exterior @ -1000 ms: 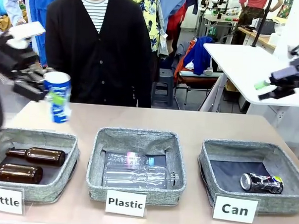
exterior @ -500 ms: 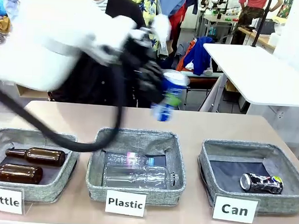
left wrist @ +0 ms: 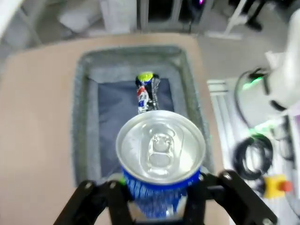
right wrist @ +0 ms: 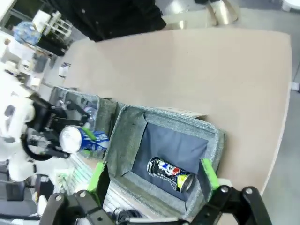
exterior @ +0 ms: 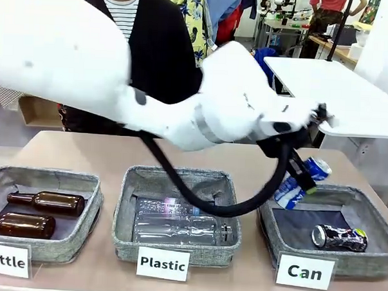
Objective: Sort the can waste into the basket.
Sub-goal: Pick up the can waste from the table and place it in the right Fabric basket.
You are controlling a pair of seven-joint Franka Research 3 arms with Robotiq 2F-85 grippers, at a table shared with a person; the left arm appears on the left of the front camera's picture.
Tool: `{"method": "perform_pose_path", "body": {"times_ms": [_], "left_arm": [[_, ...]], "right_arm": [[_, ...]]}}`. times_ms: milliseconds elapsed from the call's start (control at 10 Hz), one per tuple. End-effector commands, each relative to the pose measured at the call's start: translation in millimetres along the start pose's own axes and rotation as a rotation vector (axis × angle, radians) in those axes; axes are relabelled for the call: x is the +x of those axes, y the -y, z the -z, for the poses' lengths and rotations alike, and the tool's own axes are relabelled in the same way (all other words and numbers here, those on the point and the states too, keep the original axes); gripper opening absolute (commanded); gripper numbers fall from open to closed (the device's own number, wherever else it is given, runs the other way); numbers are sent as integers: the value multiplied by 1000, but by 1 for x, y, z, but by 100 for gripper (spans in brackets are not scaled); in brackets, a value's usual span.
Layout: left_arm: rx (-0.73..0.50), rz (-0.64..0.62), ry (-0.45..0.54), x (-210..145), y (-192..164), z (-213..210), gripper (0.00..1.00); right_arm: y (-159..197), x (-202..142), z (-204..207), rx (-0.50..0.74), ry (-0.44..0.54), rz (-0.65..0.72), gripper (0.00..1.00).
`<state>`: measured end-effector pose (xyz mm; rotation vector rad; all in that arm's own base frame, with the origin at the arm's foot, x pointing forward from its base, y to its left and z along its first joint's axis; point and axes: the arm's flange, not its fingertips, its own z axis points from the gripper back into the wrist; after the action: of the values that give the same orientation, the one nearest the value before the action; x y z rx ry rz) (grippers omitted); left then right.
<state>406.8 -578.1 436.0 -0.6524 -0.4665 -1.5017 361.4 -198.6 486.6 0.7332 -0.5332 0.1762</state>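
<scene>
The left arm reaches across the table from the picture's left to the right-hand side; its black 2-finger left gripper point(exterior: 300, 178) is clamped on a small blue-and-white metal drink can point(exterior: 302, 182) with lettering, held tilted in the air over the left side of the low rectangular grey woven-fabric basket point(exterior: 376, 260) with dark lining, whose white card point(exterior: 305, 271) reads "Can"; in the left wrist view the same gripper point(left wrist: 159, 199) pinches the blue can point(left wrist: 161, 161) from both sides just below its silver top, and the pull tab faces the camera; directly beyond it lies the grey basket point(left wrist: 82, 117) with the second can inside.

That second can, a dented black-and-silver can point(exterior: 339, 237) with a yellow-green end, lies on its side on the dark lining toward the basket's right half, apart from the held can; the right wrist view shows it point(right wrist: 170, 172) lying the same way on the lining of the basket point(right wrist: 213, 140), with the left gripper point(right wrist: 56, 140) and its blue can point(right wrist: 84, 138) just beside the basket's far-left wall.

The right gripper point(right wrist: 152, 180) hangs above that basket with its green-padded fingers point(right wrist: 96, 177) spread wide and nothing between them.

Two more like baskets stand in the row; the middle one point(exterior: 123, 226), carded "Plastic", holds clear plastic bottles point(exterior: 177, 225); the left one point(exterior: 91, 209), carded "Bottle", holds 2 brown glass bottles point(exterior: 46, 202); a person in a black cardigan point(exterior: 162, 60) stands at the far side of the light brown table point(exterior: 245, 157).
</scene>
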Motion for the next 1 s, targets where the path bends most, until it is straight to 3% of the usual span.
{"method": "perform_pose_path", "body": {"times_ms": [0,300,400,800,900], "left_arm": [[0,-10,-60,54,-21,15,33],[-32,10,-100,70,-25,50,33],[0,-1,-73,40,-14,34,33],[0,-1,-73,40,-14,34,33],[-4,2,-80,45,-22,42,58]], "right_arm": [[-5,4,-1,-11,-29,3,100],[-5,4,-1,-11,-29,3,100],[-5,4,-1,-11,-29,3,100],[-5,4,-1,-11,-29,3,100],[-5,4,-1,-11,-29,3,100]]}}
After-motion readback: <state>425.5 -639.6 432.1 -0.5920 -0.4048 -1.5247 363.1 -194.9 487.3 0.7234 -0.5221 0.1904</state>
